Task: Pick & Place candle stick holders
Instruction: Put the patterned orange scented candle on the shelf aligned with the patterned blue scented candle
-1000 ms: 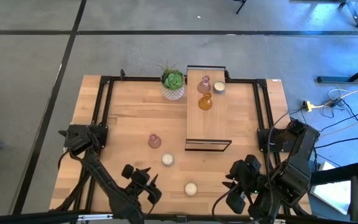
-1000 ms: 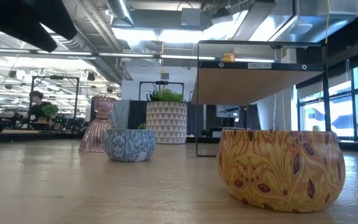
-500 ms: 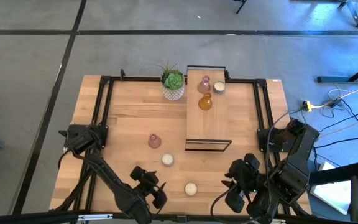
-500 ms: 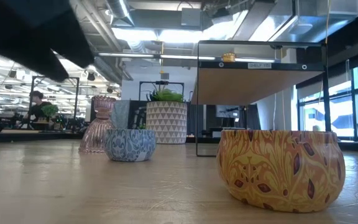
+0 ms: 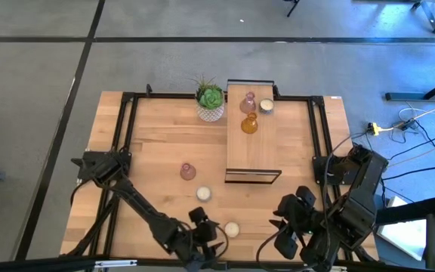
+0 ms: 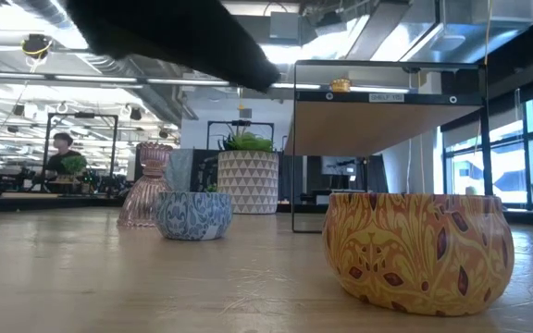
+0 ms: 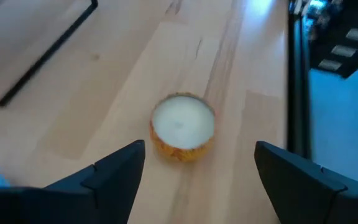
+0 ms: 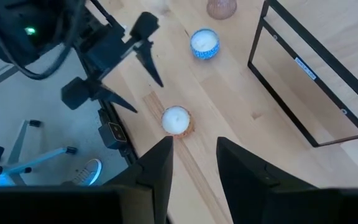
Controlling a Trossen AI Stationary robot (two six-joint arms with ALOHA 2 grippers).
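Note:
A round holder with an orange pattern and cream wax (image 7: 182, 127) stands on the table near the front edge (image 5: 232, 229). My left gripper (image 7: 197, 180) is open and hovers just left of it (image 5: 211, 228), fingers toward it, touching nothing. A blue-patterned round holder (image 5: 203, 194) and a pink glass holder (image 5: 188, 172) stand on the table farther back. A pink glass (image 5: 248, 103), an amber glass (image 5: 249, 124) and a white round holder (image 5: 266, 106) stand on the wooden stand (image 5: 249, 155). My right gripper (image 8: 196, 171) is open and waits at the front right (image 5: 287, 227).
A green succulent in a white pot (image 5: 211, 100) stands at the back, left of the stand. A black frame (image 5: 127, 128) runs along the table's sides. In the low view, a person (image 6: 61, 148) shows in the room far behind the table.
My left gripper has gone toward the table's right edge along the near edge, toward the orange-patterned round holder. The holders have stayed where they were.

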